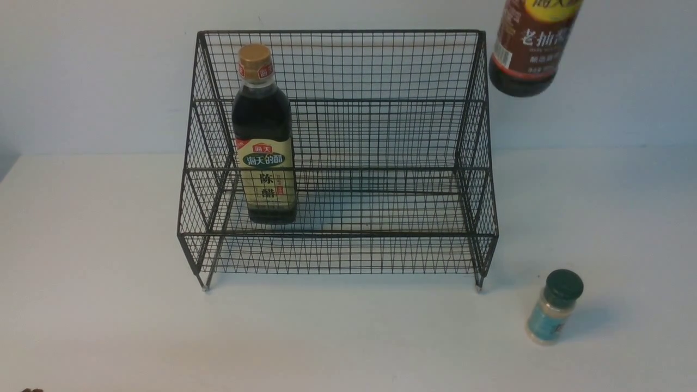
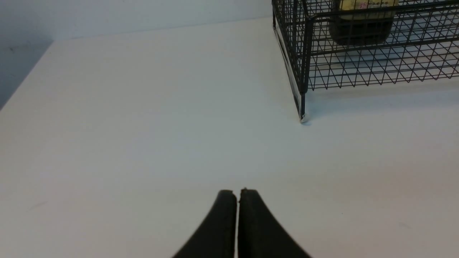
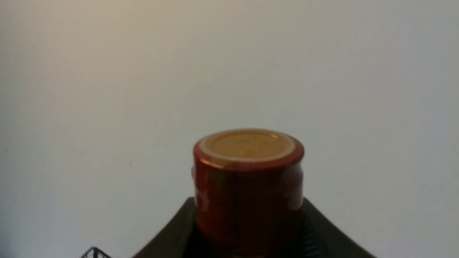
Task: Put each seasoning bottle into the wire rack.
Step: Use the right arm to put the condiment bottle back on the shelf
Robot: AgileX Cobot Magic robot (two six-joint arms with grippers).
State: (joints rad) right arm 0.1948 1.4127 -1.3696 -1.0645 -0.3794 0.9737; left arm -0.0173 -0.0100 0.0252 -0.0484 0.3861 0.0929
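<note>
The black wire rack [image 1: 337,163] stands mid-table. A dark vinegar bottle [image 1: 264,136] with a gold cap stands upright in its lower tier at the left; its base [image 2: 362,28] shows through the mesh [image 2: 358,68] in the left wrist view. A dark bottle with a brown-yellow label [image 1: 531,43] hangs in the air above and just right of the rack's right side. My right gripper [image 3: 249,218] is shut on it below its red, gold-topped cap [image 3: 248,168]. The small green-capped shaker [image 1: 552,307] stands on the table, right of the rack's front corner. My left gripper [image 2: 237,192] is shut and empty, low over the table, left of the rack.
The white table [image 1: 109,272] meets a pale wall [image 1: 109,81] behind the rack. The table's left edge [image 2: 25,82] shows in the left wrist view. A rack corner [image 3: 94,252] peeks into the right wrist view.
</note>
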